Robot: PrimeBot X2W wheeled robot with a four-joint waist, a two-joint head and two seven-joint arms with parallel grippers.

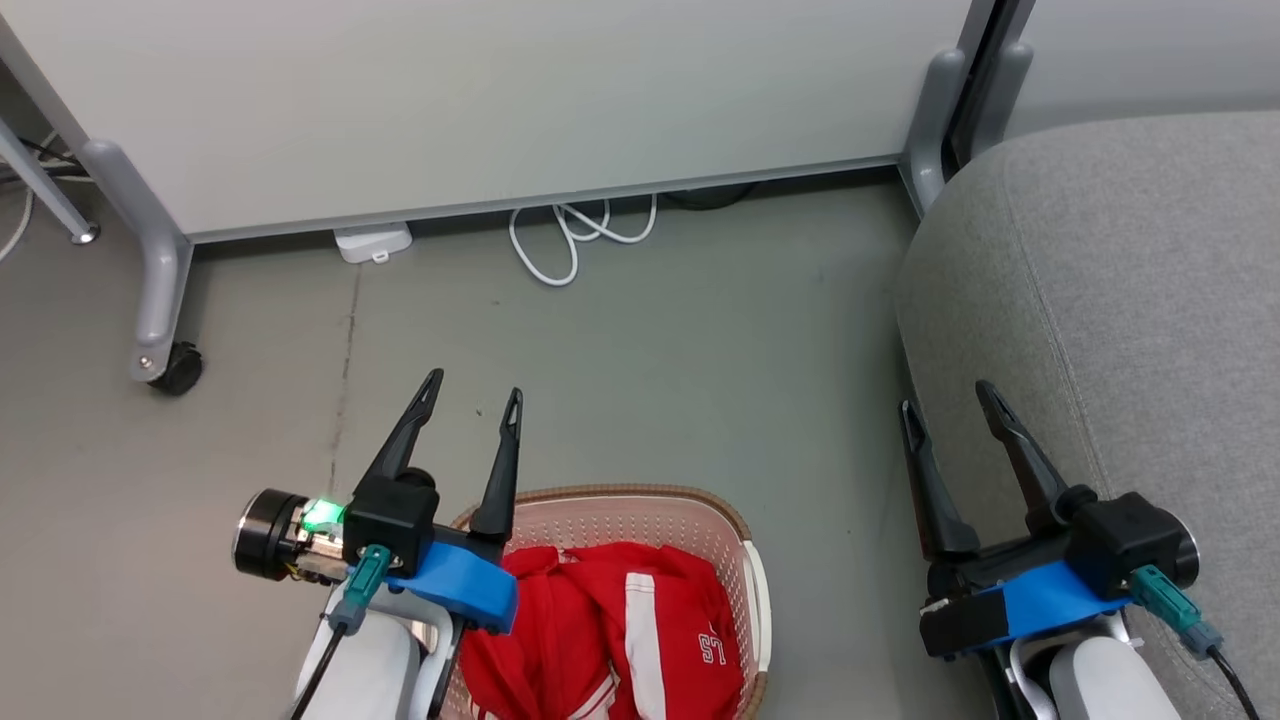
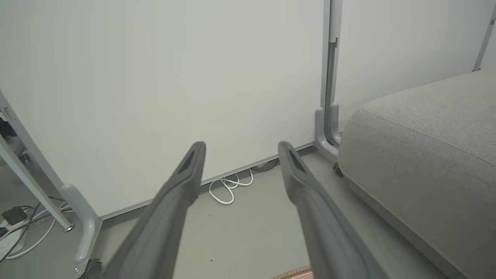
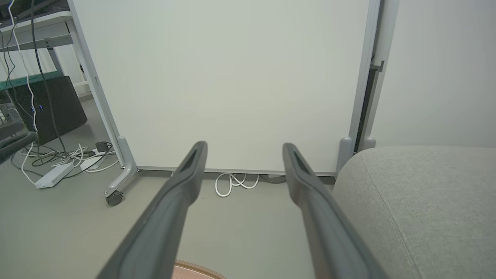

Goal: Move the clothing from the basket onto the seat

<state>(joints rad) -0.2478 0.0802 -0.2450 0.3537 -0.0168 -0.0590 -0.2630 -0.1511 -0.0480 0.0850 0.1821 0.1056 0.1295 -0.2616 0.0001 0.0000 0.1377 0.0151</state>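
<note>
Red clothing (image 1: 610, 630) with white stripes and white lettering lies bunched inside the cream perforated basket (image 1: 745, 560), which sits on the floor at the bottom centre of the head view. Its brown rim peeks into the left wrist view (image 2: 294, 274) and the right wrist view (image 3: 197, 269). The grey seat (image 1: 1110, 300) fills the right side, also seen in the wrist views (image 2: 426, 155) (image 3: 418, 205). My left gripper (image 1: 475, 390) hovers open above the basket's far left rim, empty. My right gripper (image 1: 950, 400) stands open and empty over the seat's left edge.
A white partition panel (image 1: 480, 100) on grey castor feet (image 1: 160, 300) closes off the far side. A coiled white cable (image 1: 580, 235) and a small white adapter (image 1: 372, 242) lie at its base. More cables and a power strip (image 3: 52, 176) lie beyond the panel's left foot.
</note>
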